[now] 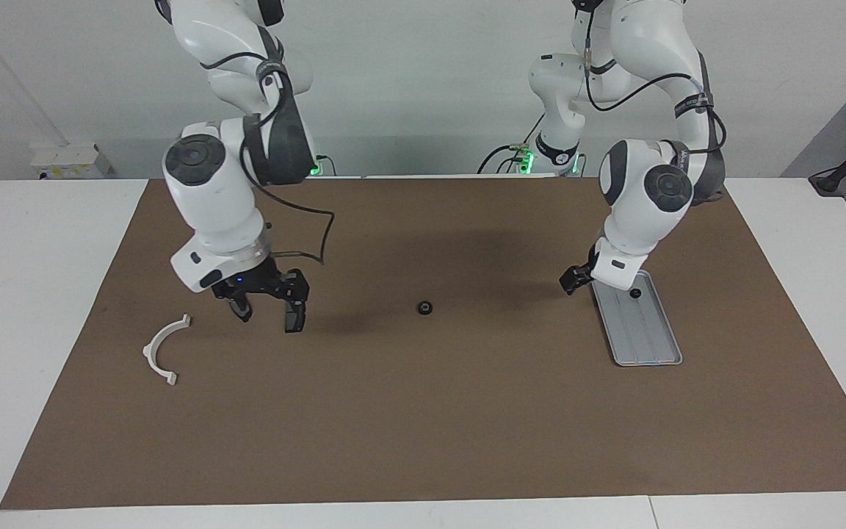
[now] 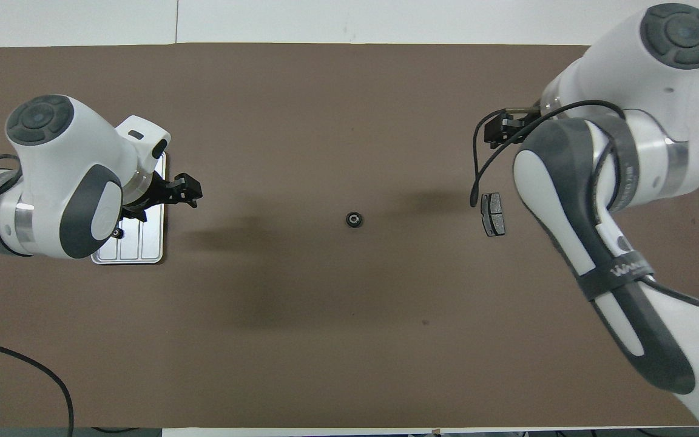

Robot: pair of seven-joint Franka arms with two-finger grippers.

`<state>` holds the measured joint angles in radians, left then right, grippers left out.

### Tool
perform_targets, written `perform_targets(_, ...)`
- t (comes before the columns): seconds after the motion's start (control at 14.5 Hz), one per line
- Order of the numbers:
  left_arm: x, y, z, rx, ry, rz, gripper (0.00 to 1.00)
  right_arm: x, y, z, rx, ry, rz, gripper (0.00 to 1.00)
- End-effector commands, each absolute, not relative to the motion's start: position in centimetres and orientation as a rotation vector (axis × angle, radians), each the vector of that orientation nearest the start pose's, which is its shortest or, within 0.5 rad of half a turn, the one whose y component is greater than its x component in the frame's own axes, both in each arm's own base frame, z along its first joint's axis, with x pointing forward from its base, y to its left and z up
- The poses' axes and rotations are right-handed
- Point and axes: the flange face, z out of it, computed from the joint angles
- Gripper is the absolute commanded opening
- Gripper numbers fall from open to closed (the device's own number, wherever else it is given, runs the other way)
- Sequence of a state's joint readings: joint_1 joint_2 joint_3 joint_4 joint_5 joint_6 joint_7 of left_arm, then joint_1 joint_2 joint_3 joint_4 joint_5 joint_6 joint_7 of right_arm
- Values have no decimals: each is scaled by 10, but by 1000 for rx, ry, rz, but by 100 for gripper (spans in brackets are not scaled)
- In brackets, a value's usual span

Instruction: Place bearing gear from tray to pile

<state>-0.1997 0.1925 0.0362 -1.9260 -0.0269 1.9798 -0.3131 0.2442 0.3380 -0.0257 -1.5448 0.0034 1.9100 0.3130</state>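
Note:
One small black bearing gear lies alone on the brown mat at mid-table; it also shows in the overhead view. A second gear lies in the silver tray at the end nearer the robots. My left gripper hangs at the tray's edge that faces mid-table. My right gripper is open and empty, well above the two dark plates of the pile. Its fingers partly hide both plates in the facing view. One plate shows in the overhead view. The white half-ring bracket lies beside them.
The brown mat covers most of the white table. The right arm hides the bracket and the second plate in the overhead view. The left arm covers much of the tray there.

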Motion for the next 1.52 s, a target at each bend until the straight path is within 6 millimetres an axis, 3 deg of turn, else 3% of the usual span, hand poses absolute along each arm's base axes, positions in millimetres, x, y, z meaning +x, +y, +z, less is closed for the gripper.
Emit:
perform_targets(0.0,570,-58,374,-3143,-36,178,100,641,203,445,-3133,180,-37,100)
perform_targets(0.35,565,-7,355,-3155,197,107,95,611,304,405,-3114,203,-74,100)
perform_targets(0.55,560,0,341,-3156,181,100,88,596,356,368,-3113,223,-90,100)
perform_targets(0.69,553,12,328,-3157,146,80,82,597,360,351,-3112,224,-95,100)
perform_targets(0.9,547,25,320,-3160,121,97,78,575,389,323,-3138,147,-55,100)
perform_targets(1.18,547,26,316,-3160,114,106,75,572,381,314,-3150,151,-33,100)
perform_targets(1.45,546,26,310,-3159,111,102,66,563,376,303,-3151,144,-21,100)
